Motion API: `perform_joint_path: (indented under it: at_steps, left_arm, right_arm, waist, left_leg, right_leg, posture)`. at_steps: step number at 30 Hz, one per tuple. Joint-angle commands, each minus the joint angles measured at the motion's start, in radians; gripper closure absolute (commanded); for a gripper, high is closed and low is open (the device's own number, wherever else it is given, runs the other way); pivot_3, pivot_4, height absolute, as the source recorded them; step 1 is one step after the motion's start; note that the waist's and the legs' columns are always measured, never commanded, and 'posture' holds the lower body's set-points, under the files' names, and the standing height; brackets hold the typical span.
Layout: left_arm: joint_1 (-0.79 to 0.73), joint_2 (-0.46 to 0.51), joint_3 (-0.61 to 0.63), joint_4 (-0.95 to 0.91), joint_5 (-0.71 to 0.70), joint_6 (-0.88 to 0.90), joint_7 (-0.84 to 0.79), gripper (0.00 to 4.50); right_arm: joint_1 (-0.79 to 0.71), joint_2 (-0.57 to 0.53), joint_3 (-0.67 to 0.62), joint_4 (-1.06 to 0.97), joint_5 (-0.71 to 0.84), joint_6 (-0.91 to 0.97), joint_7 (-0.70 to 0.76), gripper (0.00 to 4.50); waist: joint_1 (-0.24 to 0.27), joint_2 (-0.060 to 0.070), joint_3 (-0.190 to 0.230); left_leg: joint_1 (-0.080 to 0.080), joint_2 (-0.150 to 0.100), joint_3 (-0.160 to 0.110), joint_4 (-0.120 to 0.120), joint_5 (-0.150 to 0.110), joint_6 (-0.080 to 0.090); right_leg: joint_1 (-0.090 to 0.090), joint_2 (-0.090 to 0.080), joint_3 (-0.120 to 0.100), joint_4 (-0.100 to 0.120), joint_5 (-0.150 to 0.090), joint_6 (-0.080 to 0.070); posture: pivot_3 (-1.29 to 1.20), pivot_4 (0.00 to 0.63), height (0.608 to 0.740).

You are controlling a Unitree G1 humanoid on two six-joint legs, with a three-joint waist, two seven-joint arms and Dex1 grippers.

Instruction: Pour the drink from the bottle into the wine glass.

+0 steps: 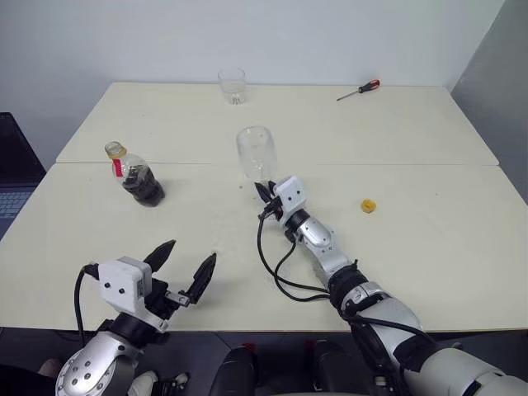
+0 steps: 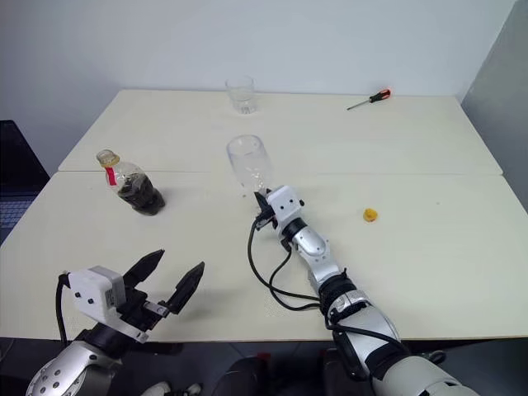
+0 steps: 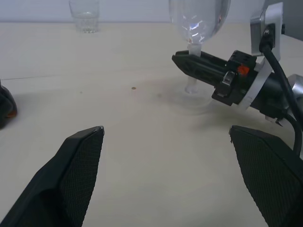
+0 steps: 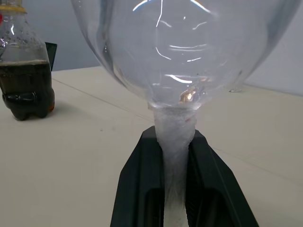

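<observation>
From the head camera: cream table [image 1: 429, 247] with a seam across it. The wine glass [image 1: 256, 153] is held upright near the middle, bowl empty, and the right gripper [image 1: 266, 195] has its black fingers pinched shut on the stem right under the bowl. The bottle [image 1: 134, 176] sits upright off to the robot's left, well apart from the glass, with the drink [image 1: 144, 186] filling the lower part, dark brown, almost black. There's a red strip on its neck, but no writing or brand I can actually read. Its mouth looks open, and a small yellow cap [image 1: 368, 205] lies on the table out to the right of the arm. The left gripper [image 1: 183, 271] hangs over the near edge with both fingers spread wide and nothing between them. At the far edge there's a short clear tumbler [image 1: 233, 86] and a screwdriver [image 1: 360, 90] with a red handle.

Left wrist cam: its own two fingers [image 3: 78, 165] are splayed apart over bare table. Beyond them the right gripper is clamped on the glass stem, and the glass foot [image 3: 191, 97] looks to be just over the table.

Right wrist cam: big empty bowl up close, both black fingers [image 4: 137, 184] pressed on either side of the stem [image 4: 174, 142]. The bottle shows off to the side, about half full of the drink.
</observation>
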Motion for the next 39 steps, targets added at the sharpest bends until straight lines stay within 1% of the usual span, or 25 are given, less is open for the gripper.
perform_joint_path:
  at_steps: [1, 7, 9, 11, 15, 16, 19, 25, 27, 31, 35, 37, 39]
  left_arm:
    - [-0.006, -0.004, -0.009, -0.026, 0.001, -0.021, 0.006, 0.00]
    - [-0.022, 0.003, -0.018, -0.021, 0.003, -0.013, 0.005, 0.00]
    - [-0.037, 0.006, -0.021, -0.018, 0.004, -0.007, 0.009, 0.00]
    - [-0.046, 0.006, -0.025, -0.009, 0.007, -0.009, 0.006, 0.00]
    - [-0.042, 0.002, -0.027, 0.017, 0.014, -0.033, -0.014, 0.00]
    - [-0.041, 0.002, -0.026, 0.026, 0.016, -0.041, -0.019, 0.00]
    - [-0.040, 0.001, -0.022, 0.065, 0.020, -0.075, -0.042, 0.00]
    - [-0.043, -0.002, -0.027, 0.119, 0.030, -0.127, -0.072, 0.00]
    - [-0.040, -0.003, -0.025, 0.140, 0.032, -0.148, -0.086, 0.00]
    - [-0.037, -0.002, -0.028, 0.170, 0.035, -0.177, -0.104, 0.00]
    - [-0.042, -0.004, -0.037, 0.193, 0.042, -0.196, -0.116, 0.00]
    - [-0.041, -0.006, -0.040, 0.205, 0.045, -0.207, -0.122, 0.00]
    - [-0.041, -0.007, -0.043, 0.212, 0.047, -0.214, -0.125, 0.00]
  right_arm:
    - [-0.031, 0.148, -0.010, 0.012, 0.014, -0.036, 0.011, 4.27]
    - [-0.028, 0.142, -0.002, 0.034, 0.002, -0.045, 0.006, 4.27]
    - [-0.025, 0.136, -0.002, 0.035, 0.000, -0.046, 0.006, 3.54]
    - [-0.023, 0.131, -0.005, 0.035, 0.001, -0.046, 0.009, 2.96]
    - [-0.018, 0.121, -0.009, 0.028, 0.005, -0.044, 0.014, 1.53]
    - [-0.016, 0.118, -0.009, 0.023, 0.007, -0.044, 0.016, 1.24]
    - [-0.004, 0.103, -0.009, -0.003, 0.011, -0.044, 0.028, 0.07]
    - [0.042, 0.066, 0.004, -0.085, 0.015, -0.023, 0.080, 0.02]
    - [0.068, 0.045, 0.009, -0.141, 0.024, 0.007, 0.115, 0.02]
    - [0.154, -0.016, 0.021, -0.311, 0.036, 0.088, 0.189, 0.02]
    - [0.294, -0.111, 0.019, -0.562, 0.043, 0.221, 0.238, 0.02]
    - [0.366, -0.176, 0.008, -0.706, 0.058, 0.306, 0.263, 0.02]
    - [0.411, -0.224, 0.003, -0.804, 0.071, 0.370, 0.276, 0.02]
  waist:
    - [0.000, 0.000, 0.000]
    - [-0.001, 0.000, 0.000]
    - [-0.001, 0.000, 0.000]
    - [-0.001, 0.000, 0.000]
    - [-0.002, 0.000, 0.000]
    - [-0.002, 0.000, 0.000]
    - [-0.002, 0.000, 0.000]
    - [-0.002, 0.000, 0.000]
    - [-0.002, 0.000, 0.000]
    - [0.000, 0.000, 0.000]
    - [0.010, 0.000, 0.000]
    - [0.012, 0.000, 0.000]
    - [0.012, -0.001, 0.000]
  left_leg:
    - [0.000, 0.000, 0.000, 0.000, 0.000, 0.000]
    - [0.000, 0.000, 0.000, 0.000, 0.000, 0.000]
    - [0.000, 0.000, 0.000, 0.000, 0.000, 0.000]
    - [0.000, 0.000, 0.000, 0.000, 0.000, 0.000]
    - [0.000, 0.000, 0.000, 0.000, 0.000, 0.000]
    - [0.000, 0.000, 0.000, 0.000, 0.000, 0.000]
    - [0.000, 0.000, 0.000, 0.000, 0.000, 0.000]
    - [0.000, 0.000, 0.000, 0.000, 0.000, 0.000]
    - [0.000, 0.000, 0.000, 0.000, 0.000, 0.000]
    - [0.000, 0.000, -0.001, 0.000, 0.000, 0.000]
    - [0.000, 0.000, -0.001, 0.001, 0.000, 0.000]
    - [0.000, 0.000, -0.001, 0.001, 0.000, 0.000]
    - [0.000, 0.000, -0.001, 0.001, 0.000, 0.000]
  right_leg:
    - [0.000, 0.000, 0.000, 0.000, 0.000, 0.000]
    - [0.000, 0.000, 0.000, 0.000, 0.000, 0.000]
    - [0.000, 0.000, 0.000, 0.000, 0.000, 0.000]
    - [0.000, 0.000, 0.000, 0.000, 0.000, 0.000]
    - [0.000, 0.000, 0.000, 0.001, 0.000, 0.000]
    - [0.000, 0.000, 0.000, 0.001, 0.000, 0.000]
    - [0.000, 0.000, 0.000, 0.001, 0.000, 0.000]
    - [0.000, 0.000, 0.000, 0.001, 0.000, 0.000]
    - [0.000, 0.000, 0.000, 0.001, 0.000, 0.000]
    - [0.000, 0.000, 0.000, 0.000, 0.000, 0.000]
    - [0.001, -0.001, 0.000, 0.000, 0.000, 0.000]
    - [0.001, -0.001, 0.000, 0.000, 0.000, 0.000]
    - [0.001, -0.001, 0.000, 0.000, 0.000, 0.000]
  posture:
    - [0.00, 0.150, 0.740]
    - [0.00, 0.150, 0.740]
    - [0.00, 0.150, 0.740]
    - [0.00, 0.150, 0.740]
    - [0.00, 0.150, 0.740]
    - [0.00, 0.150, 0.740]
    - [0.00, 0.150, 0.740]
    - [0.00, 0.150, 0.740]
    - [0.00, 0.150, 0.740]
    - [0.00, 0.150, 0.740]
    - [0.00, 0.150, 0.740]
    - [0.00, 0.150, 0.740]
    - [0.00, 0.150, 0.740]
